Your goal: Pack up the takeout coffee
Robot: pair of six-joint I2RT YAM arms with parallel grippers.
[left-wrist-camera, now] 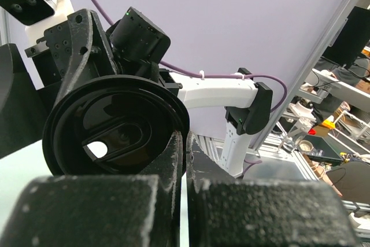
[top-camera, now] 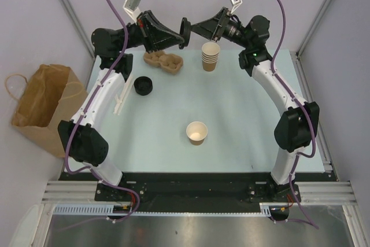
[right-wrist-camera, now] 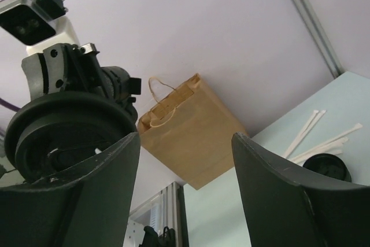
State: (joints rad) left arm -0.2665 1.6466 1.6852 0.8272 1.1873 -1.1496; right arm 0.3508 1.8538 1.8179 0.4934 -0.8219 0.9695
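On the pale surface [top-camera: 243, 114] the coffee cup [top-camera: 196, 132] stands lidless at centre, unpacked. At 12 o'clock the left end effector [top-camera: 181, 36] pinches a black lid [top-camera: 185, 29]; the right end effector [top-camera: 195, 28] gapes beside it.

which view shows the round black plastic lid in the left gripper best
Left wrist: the round black plastic lid is large, face-on, its rim pinched in the left gripper. Top external shows it small, edge-on; right wrist, partly behind its own finger.
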